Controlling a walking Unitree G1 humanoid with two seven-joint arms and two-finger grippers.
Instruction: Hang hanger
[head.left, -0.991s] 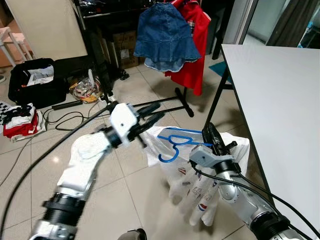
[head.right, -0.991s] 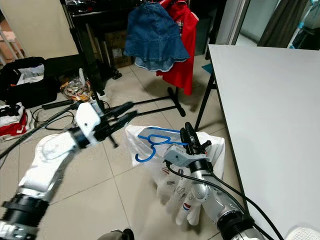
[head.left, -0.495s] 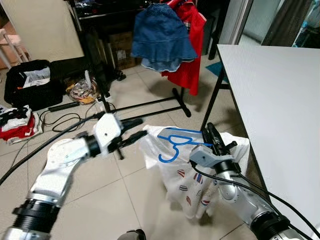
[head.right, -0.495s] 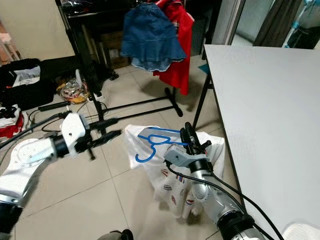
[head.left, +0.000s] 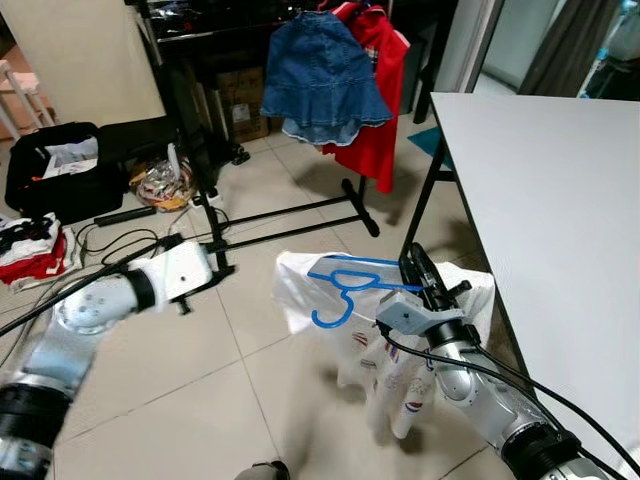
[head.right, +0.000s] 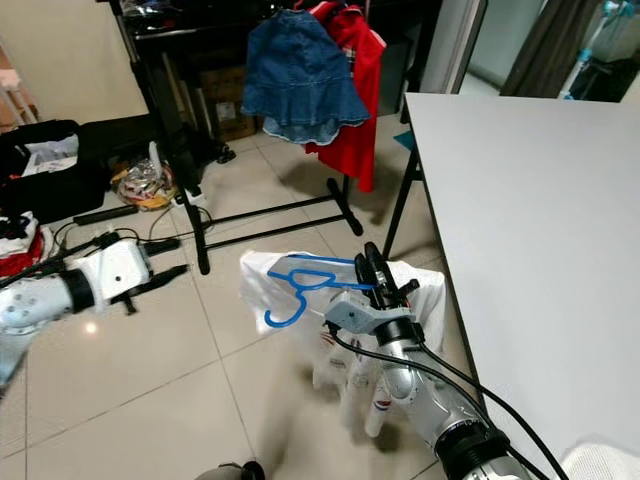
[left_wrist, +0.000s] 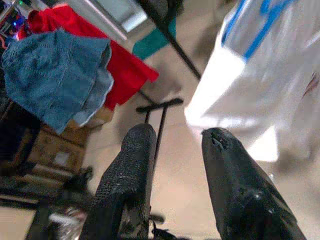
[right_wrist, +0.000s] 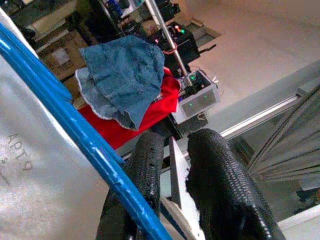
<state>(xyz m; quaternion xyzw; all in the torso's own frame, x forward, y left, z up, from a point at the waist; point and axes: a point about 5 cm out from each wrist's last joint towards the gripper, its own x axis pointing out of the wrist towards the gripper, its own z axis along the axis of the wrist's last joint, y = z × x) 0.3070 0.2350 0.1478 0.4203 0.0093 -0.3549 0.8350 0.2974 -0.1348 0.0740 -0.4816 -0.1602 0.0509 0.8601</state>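
**Materials and finishes**

Hanger: smooth blue plastic, glossy along the bar. White garment on it: thin soft cloth with small red and blue prints. Right end effector: black fingers with a rough, knurled rubbery grip face. Left end effector: same pebbled black pads. Arm shells: glossy white and silver. Skirt: matt blue denim; red cloth beside it. Rack: black metal tube. Floor: glossy beige tile. Tabletop: smooth matt white.
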